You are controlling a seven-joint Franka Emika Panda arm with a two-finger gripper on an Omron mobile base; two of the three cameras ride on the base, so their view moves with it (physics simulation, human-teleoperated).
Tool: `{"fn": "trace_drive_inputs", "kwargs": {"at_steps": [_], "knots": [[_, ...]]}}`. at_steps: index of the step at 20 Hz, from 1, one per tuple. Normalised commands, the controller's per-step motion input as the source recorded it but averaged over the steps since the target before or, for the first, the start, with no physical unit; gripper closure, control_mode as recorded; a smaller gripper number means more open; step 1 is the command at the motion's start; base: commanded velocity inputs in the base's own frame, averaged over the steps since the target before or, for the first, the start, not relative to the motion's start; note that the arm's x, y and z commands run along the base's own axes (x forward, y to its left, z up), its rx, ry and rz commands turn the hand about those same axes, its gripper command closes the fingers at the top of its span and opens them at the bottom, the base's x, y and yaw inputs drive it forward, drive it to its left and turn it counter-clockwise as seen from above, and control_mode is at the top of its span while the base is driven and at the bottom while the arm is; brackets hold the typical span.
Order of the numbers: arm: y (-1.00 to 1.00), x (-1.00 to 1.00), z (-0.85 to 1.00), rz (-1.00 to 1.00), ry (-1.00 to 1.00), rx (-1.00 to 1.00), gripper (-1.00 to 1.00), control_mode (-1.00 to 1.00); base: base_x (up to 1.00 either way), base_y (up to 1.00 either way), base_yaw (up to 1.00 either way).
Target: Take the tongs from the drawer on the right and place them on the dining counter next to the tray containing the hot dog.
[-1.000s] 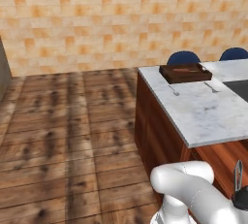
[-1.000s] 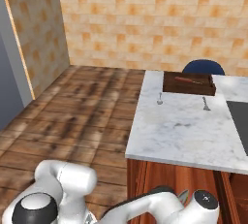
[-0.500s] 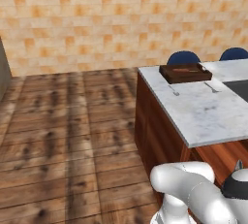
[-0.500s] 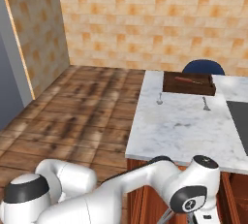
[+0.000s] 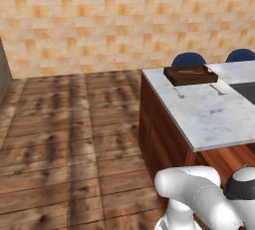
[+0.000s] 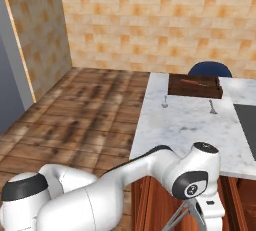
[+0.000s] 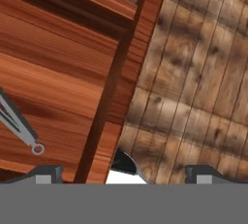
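In the hand view the open drawer [image 7: 53,87] shows its reddish wood inside, with its side wall [image 7: 114,102] running down the middle. The tongs [image 7: 17,123] lie at the left edge, slim grey arms ending in a small ring. My gripper [image 7: 125,173] is open, its fingertips [image 7: 46,172] wide apart, and it hovers over the drawer's wall, right of the tongs and not touching them. Under my wrist in the right base view are thin grey arms that look like the tongs [image 6: 181,216]. The dark tray [image 6: 195,86] with the hot dog [image 6: 197,81] sits on the dining counter [image 6: 185,125].
Two tiny silver utensils [image 6: 165,102] [image 6: 212,107] lie on the counter in front of the tray. Blue stools [image 5: 188,58] stand behind the counter. Plank floor [image 7: 193,87] lies beside the drawer. The tray [image 5: 191,74] is at the counter's far end. A dark stovetop [image 5: 246,92] is at right.
My arm has risen, the wrist now hanging beside the counter's front. The base views have not shifted. The jaws stayed wide.
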Motion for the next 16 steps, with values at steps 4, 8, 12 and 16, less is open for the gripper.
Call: {"fn": "trace_drive_inputs", "kwargs": {"at_steps": [4, 8, 12, 16], "knots": [[0.16, 0.26, 0.15, 0.08, -0.13, 0.01, -1.00, -1.00, 0.00, 0.00, 0.00], [0.18, 0.28, 0.04, 0.07, -0.06, 0.00, -1.00, -1.00, 0.00, 0.00, 0.00], [0.34, 0.42, 0.00, 0.06, 0.00, 0.00, -1.00, -1.00, 0.00, 0.00, 0.00], [0.33, 0.47, 0.00, 0.06, 0.00, 0.00, -1.00, -1.00, 0.00, 0.00, 0.00]]}}
